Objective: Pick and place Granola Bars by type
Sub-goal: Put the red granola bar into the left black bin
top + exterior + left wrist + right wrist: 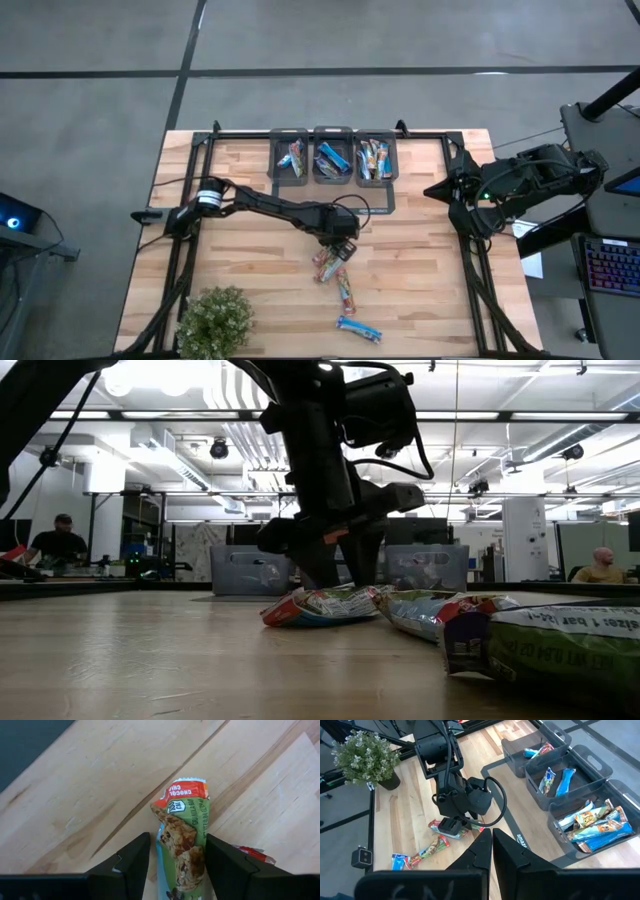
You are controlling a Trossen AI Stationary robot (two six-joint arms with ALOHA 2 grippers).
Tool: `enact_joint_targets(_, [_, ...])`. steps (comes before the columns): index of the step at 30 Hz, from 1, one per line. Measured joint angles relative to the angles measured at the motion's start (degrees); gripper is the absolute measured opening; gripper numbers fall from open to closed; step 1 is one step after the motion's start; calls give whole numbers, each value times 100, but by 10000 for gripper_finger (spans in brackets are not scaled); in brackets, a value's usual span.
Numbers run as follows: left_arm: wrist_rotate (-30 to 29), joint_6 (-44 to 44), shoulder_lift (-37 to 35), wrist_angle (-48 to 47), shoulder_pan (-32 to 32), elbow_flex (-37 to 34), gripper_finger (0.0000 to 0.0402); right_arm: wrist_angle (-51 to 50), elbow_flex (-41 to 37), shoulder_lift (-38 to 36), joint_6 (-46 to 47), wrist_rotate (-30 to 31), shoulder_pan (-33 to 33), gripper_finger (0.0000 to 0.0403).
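Bars still lie loose on your table [240,160]: a green and red bar [184,837] sits between the spread fingers of your left gripper [337,250], which straddles it near the table's middle without clamping it. More bars [345,290] lie just beyond, and a blue one [358,329] nearer the plant [215,320]. Three bins [333,156] hold sorted bars. Your right gripper [491,851] waits closed and empty at the table's right edge.
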Motion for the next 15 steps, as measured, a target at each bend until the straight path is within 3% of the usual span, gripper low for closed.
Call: enact_joint_targets(15, [76,2,-10,42,-70,-118,165,-1,2,0,-109,0,0,8])
